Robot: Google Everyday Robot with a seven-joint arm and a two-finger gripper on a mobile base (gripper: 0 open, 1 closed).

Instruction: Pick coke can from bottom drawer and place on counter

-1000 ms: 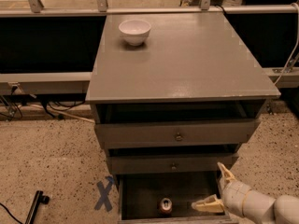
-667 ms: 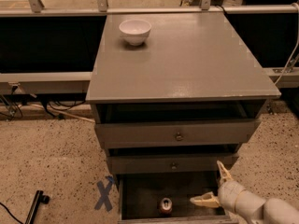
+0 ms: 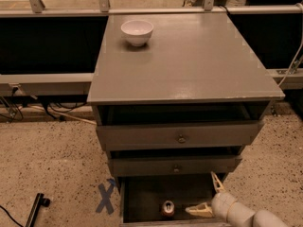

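**Can upright in open drawer, pincer spread beside it**

Left of the narrow grey wooden bottom drawer (image 3: pixel 142 197), a blue tape cross (image 3: pixel 106 197) marks the floor. Above the drawer, the broad grey counter (image 3: pixel 199 60) bears a white bowl (image 3: pixel 137 32). Inside the drawer, the small red coke can (image 3: pixel 168 208) stands upright near the front, which the frame cuts off. Just right of the can, the cream two-finger gripper (image 3: pixel 208 196) is spread wide and empty, its arm partly out of frame.

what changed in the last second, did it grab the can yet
The gripper edged a little left inside the bottom drawer, closer to the coke can. Its fingers are open and clear of the can, so nothing has been grasped. The can, the bowl and the drawers stayed where they were.
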